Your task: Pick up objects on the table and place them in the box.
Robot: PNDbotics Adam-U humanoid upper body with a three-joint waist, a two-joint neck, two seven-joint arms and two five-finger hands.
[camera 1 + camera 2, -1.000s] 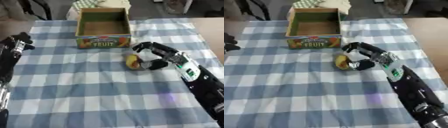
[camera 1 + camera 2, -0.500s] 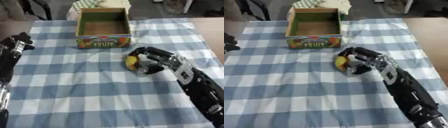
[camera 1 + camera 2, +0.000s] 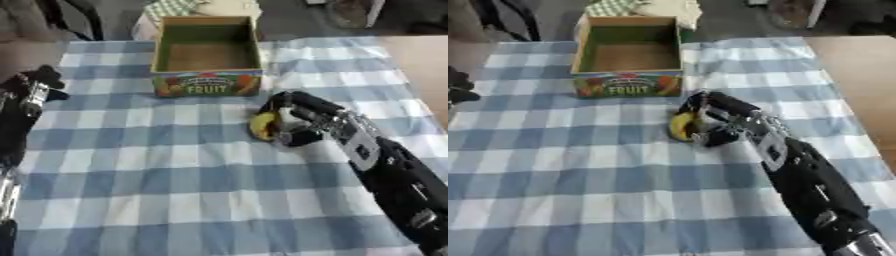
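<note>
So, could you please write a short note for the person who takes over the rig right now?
Right hand: on the cloth, fingers curled around the yellow fruit, which does not look lifted yet.
Left hand: idle at the left edge of the table, away from the work; I cannot tell how its fingers stand.
Box: at the far side of the table, open, nothing visible inside.
Done: the fruit is being grasped.
Left: lift the fruit, carry it forward and to the left over the box, release it inside. No other loose object shows on the checked cloth.
</note>
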